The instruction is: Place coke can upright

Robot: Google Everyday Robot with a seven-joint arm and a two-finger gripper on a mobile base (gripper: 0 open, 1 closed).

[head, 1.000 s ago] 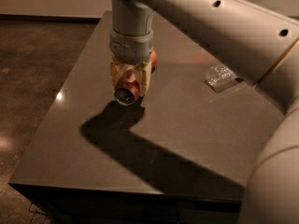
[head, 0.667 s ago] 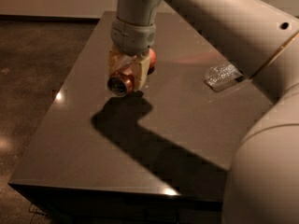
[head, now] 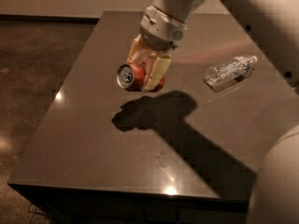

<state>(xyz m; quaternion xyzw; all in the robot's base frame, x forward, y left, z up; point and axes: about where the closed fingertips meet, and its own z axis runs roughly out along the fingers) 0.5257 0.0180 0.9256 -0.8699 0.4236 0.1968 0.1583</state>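
Red coke can (head: 132,77) tipped on its side, pinched tight between the two tan fingers (head: 155,69) of the gripper (head: 141,78). Held up off the dark table (head: 84,139), over the middle, a bit nearer the far edge. Silver top facing the near left corner. Dark shadow (head: 154,113) on the table just below. Clear water bottle (head: 229,71) lying flat near the right edge, well apart from the can.

The dark, glossy table (head: 88,143) has one thing lying directly on it: a clear plastic water bottle (head: 230,72), on its side. Well left of the bottle, the gripper (head: 144,78) hangs above the tabletop, clamped on the coke can (head: 134,74). Its shadow (head: 154,112) falls on the surface below.
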